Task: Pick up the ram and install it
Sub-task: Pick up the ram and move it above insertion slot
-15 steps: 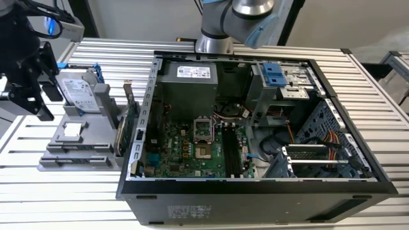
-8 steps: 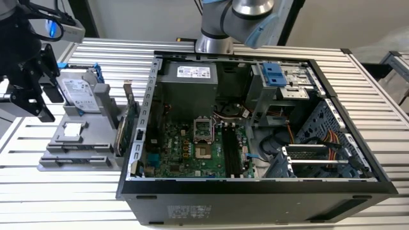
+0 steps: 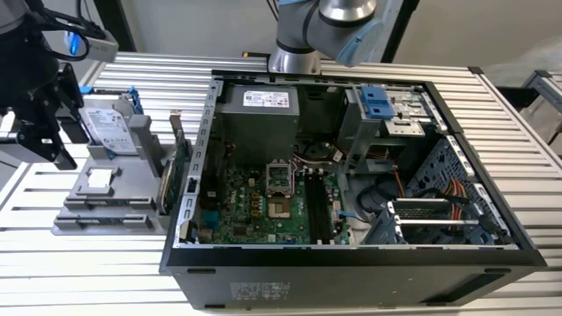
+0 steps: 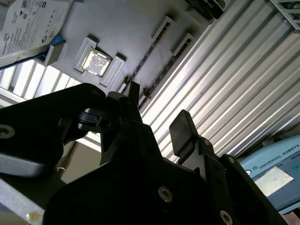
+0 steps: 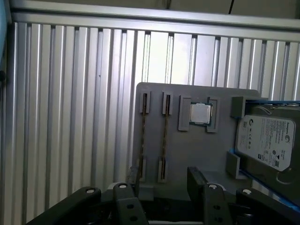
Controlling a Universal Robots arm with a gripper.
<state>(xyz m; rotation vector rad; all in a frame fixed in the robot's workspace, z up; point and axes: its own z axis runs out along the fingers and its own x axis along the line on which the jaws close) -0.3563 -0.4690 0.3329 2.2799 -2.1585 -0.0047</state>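
The ram shows edge-on as thin dark sticks [image 5: 165, 135] [image 5: 143, 136] standing in the slots of a grey holder [image 5: 187, 154]; one stick appears as a thin line [image 4: 145, 63] in the second wrist view. My black gripper [image 3: 60, 153] hangs at the exterior view's left, above and beside the holder [image 3: 105, 197]. It is open, with nothing between its fingers [image 4: 182, 131] in the second wrist view. In the first wrist view the gripper [image 5: 164, 183] sits just off the holder's edge nearest the sticks. The motherboard's long black memory slots [image 3: 322, 212] lie inside the open computer case.
On the holder also rest a square silver processor [image 5: 200, 113] and a silver hard drive [image 3: 110, 131] in a blue frame. A green card [image 3: 180, 172] with a metal bracket stands between the holder and the case [image 3: 351, 263]. The ribbed metal table [image 3: 79, 270] surrounds everything.
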